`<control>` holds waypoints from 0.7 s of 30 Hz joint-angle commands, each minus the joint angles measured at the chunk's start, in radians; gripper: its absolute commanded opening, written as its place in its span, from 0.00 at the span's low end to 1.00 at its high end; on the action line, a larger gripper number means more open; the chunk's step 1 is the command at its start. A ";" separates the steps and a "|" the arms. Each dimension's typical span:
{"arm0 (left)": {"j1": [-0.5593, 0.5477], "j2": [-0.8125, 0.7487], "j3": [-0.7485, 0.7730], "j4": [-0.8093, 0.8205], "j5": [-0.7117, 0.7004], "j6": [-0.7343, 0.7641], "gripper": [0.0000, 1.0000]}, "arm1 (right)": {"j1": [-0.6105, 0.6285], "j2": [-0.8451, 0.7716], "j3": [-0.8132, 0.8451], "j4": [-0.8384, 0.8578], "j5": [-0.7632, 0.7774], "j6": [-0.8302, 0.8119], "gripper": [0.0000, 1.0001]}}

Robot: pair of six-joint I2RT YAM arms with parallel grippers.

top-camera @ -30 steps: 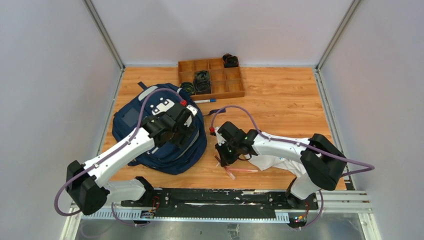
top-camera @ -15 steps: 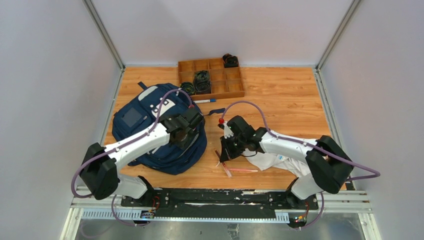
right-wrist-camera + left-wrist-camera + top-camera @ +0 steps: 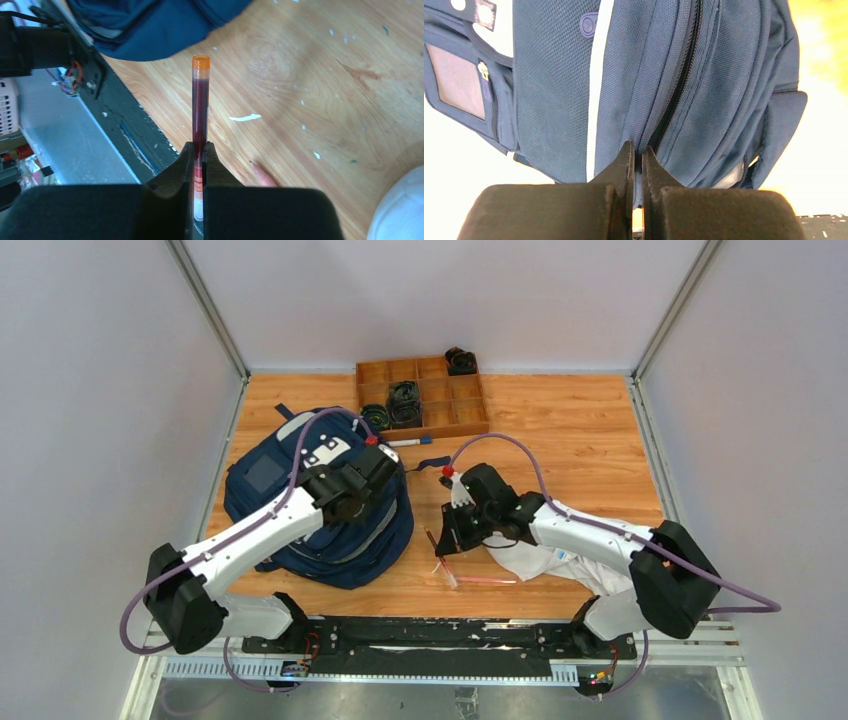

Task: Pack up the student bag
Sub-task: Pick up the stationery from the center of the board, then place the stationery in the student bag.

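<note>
Two arms are working at once, and the packing is looking barely begun. The student bag (image 3: 250, 505) is lying flat on the left half of the table (image 3: 580, 440), front patch facing up, with no open mouth showing in either view of it. The left pincer (image 3: 636, 150) is sitting clenched right on the bag's zip seam, seemingly nipping a fold of navy fabric there; whether a zip pull is caught too, I cannot tell. The right pincer (image 3: 199, 147) is grasping a slim dark-red pen (image 3: 200, 110) with an orange cap, holding it above the bare wood just beside the bag's near right corner.

Plenty is waiting outside the bag: a white cloth (image 3: 545, 560) is lying under the right arm, a pink stick (image 3: 480, 580) is resting near it, a blue-capped marker (image 3: 410, 442) is sitting behind the bag, and the wooden tray (image 3: 470, 425) is carrying dark bundles at the back. Judging by this, opening the bag is coming first, then the pen is going in.
</note>
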 commanded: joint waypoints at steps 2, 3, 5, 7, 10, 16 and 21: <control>0.006 -0.070 0.092 0.025 0.023 -0.004 0.00 | -0.011 -0.035 0.067 0.047 -0.059 0.030 0.00; 0.006 -0.076 0.096 0.025 0.016 -0.004 0.00 | -0.012 -0.036 0.076 0.041 -0.057 0.026 0.00; 0.012 -0.090 0.105 0.025 0.005 -0.014 0.00 | -0.012 -0.040 0.089 0.044 -0.059 0.026 0.00; 0.029 -0.103 0.117 0.023 0.021 -0.029 0.00 | -0.012 -0.045 0.101 0.077 -0.089 0.052 0.00; 0.082 -0.122 0.145 0.029 0.108 -0.050 0.00 | -0.010 -0.035 0.118 0.165 -0.132 0.130 0.00; 0.167 -0.106 0.217 0.052 0.276 -0.064 0.00 | -0.010 0.035 0.174 0.378 -0.123 0.338 0.00; 0.179 -0.063 0.271 0.051 0.330 -0.064 0.00 | -0.007 0.145 0.269 0.469 -0.150 0.439 0.00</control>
